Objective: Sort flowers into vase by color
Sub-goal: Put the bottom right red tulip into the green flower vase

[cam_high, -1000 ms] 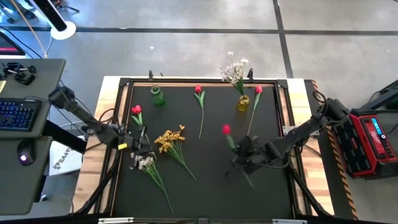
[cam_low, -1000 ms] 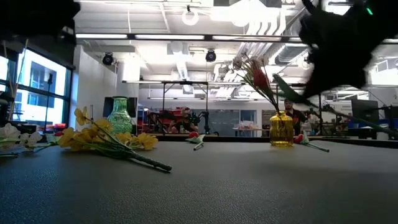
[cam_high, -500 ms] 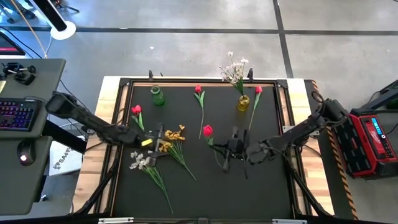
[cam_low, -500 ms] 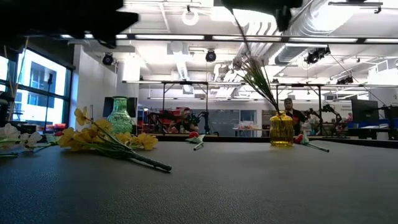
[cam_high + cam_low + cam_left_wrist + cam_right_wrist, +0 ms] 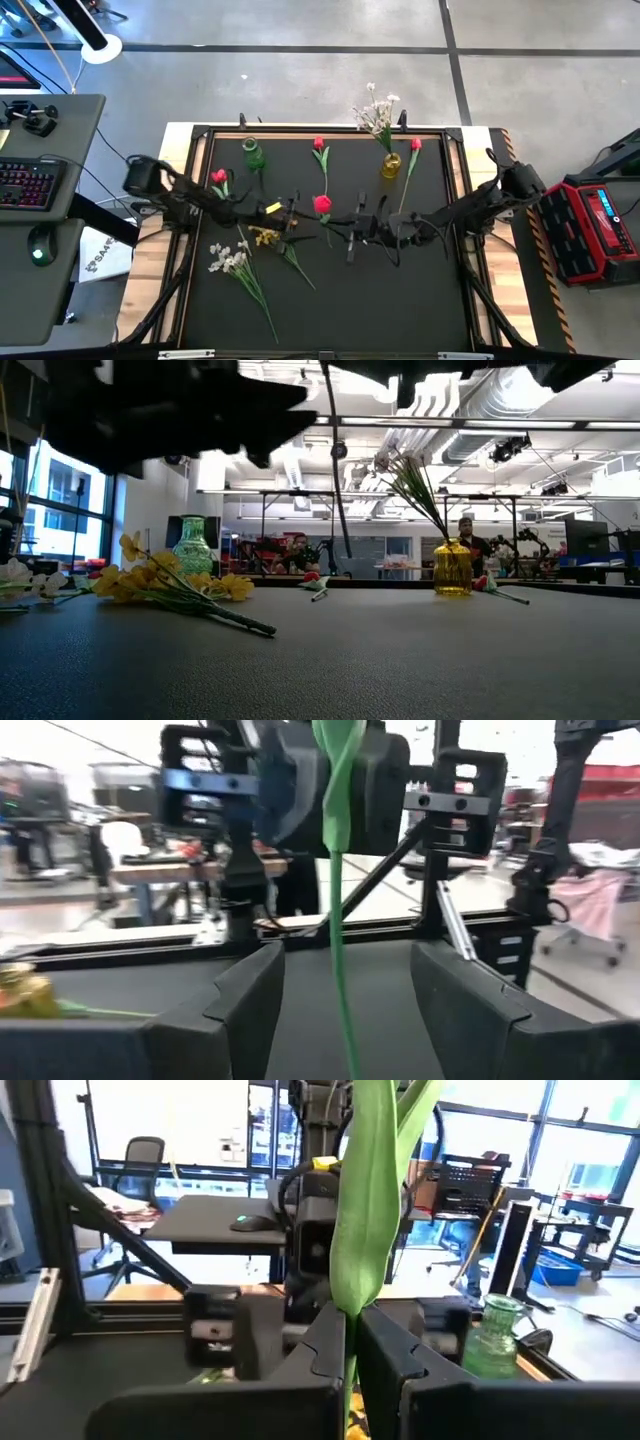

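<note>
Leftward now, right gripper (image 5: 350,236) jaws clamp the red tulip (image 5: 322,205); left gripper (image 5: 296,215) jaws gape beside its stem.

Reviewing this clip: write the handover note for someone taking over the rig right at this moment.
Right gripper: shut on a red tulip, held above mid-table.
Left gripper: open, facing it, fingers either side of the tulip's stem; looks like a handover.
Done: white spray stands in the yellow vase.
Green vase: no flowers in it.
Left on the mat: three red tulips at the back, the yellow spray and a second white spray on the left.
</note>
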